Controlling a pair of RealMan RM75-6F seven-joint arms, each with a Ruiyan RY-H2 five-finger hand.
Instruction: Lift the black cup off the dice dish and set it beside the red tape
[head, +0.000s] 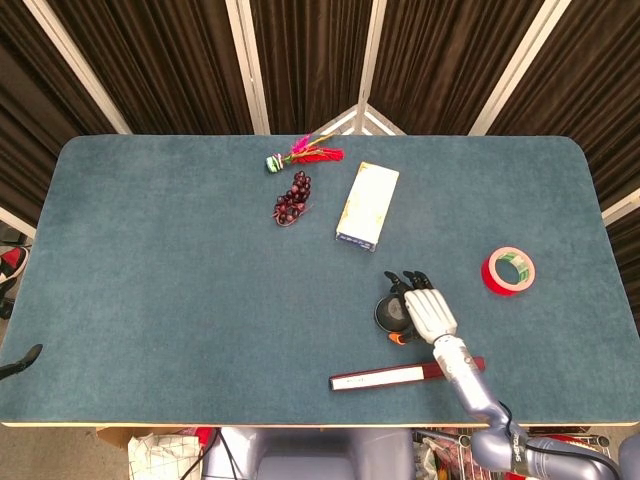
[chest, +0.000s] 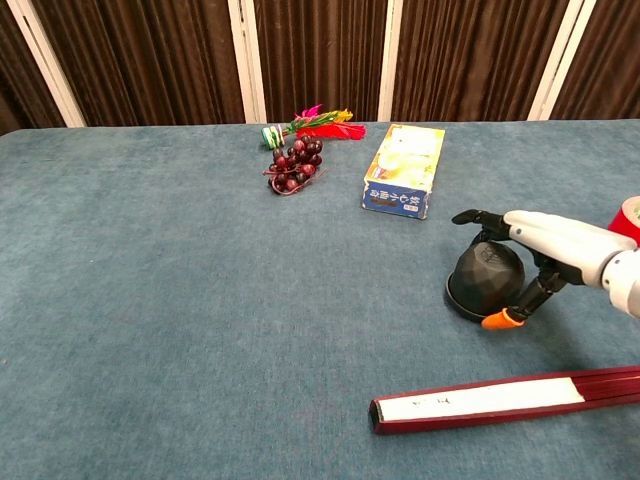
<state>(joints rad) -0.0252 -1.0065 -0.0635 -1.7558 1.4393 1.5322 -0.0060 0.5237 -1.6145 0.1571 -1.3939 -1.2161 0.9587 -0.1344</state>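
Note:
The black faceted cup (chest: 483, 275) stands upside down on its black dice dish (chest: 462, 304), right of the table's middle; in the head view the cup (head: 391, 313) is partly covered by my right hand (head: 424, 308). In the chest view my right hand (chest: 535, 243) arches over the cup from the right, its fingers (chest: 472, 217) spread above the top and the orange-tipped thumb low at the dish's front. No firm grip shows. The red tape (head: 508, 270) lies flat further right, cut by the frame edge in the chest view (chest: 627, 217). My left hand's fingertips show at the left edge of the head view.
A long red-and-white box (chest: 500, 397) lies in front of the cup, under my right forearm. A yellow-and-blue carton (head: 367, 205), a bunch of dark grapes (head: 292, 199) and a feathered shuttlecock (head: 303, 154) lie toward the back.

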